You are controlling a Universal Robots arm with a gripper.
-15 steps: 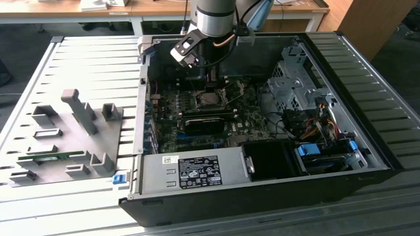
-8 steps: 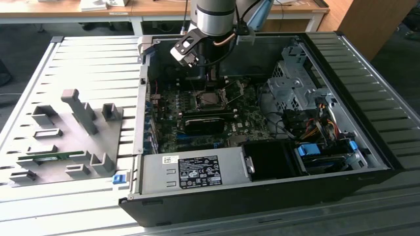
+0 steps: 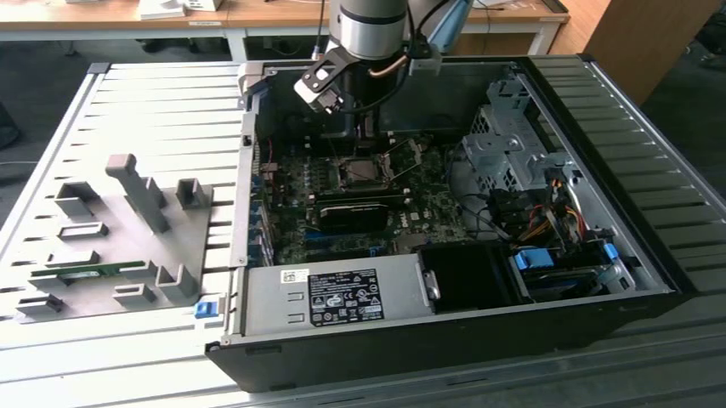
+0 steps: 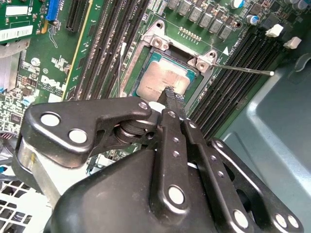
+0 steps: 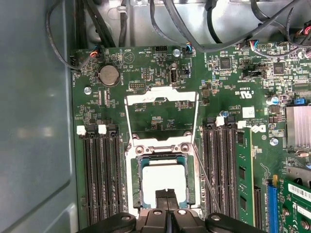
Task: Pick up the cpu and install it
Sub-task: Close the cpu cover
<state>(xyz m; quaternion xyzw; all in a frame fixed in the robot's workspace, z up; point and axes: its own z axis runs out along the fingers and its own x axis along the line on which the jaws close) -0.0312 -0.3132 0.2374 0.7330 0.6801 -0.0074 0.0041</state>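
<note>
Fingers (image 5: 162, 199) of the gripper (image 5: 168, 193) are pressed together with nothing between them. Their black tips sit over one edge of the cpu (image 5: 165, 175); I cannot tell whether they touch it. The cpu is a small flat square with a pale silvery metal top, and it lies level inside the socket (image 5: 137, 184).

Beside the socket, the hinged load plate (image 5: 162, 114) is swung open over the green motherboard (image 5: 146, 63). The first wrist view looks straight down on this, with black memory slots (image 5: 99, 174) flanking the socket, a green memory stick (image 5: 243, 167) seated on one side, and a coin cell battery (image 5: 109, 75) further out. The second wrist view comes in at a slant past the gripper's linkage. There the cpu top looks duller and brushed, and the thin socket lever (image 4: 243, 69) stands free across the slots.

The exterior view takes in the wider scene. The arm (image 3: 369, 25) reaches down into an open computer case (image 3: 635, 178), which holds a power supply (image 3: 329, 297) and a drive cage (image 3: 511, 144). The case lies on a slatted grey metal desk (image 3: 148, 102). At the exterior view's left a grey fixture tray (image 3: 125, 246) rests on the slats, and a second memory stick (image 3: 85, 272) lies in it. Wooden desks (image 3: 261, 17) and dark floor (image 3: 34, 76) lie behind.
</note>
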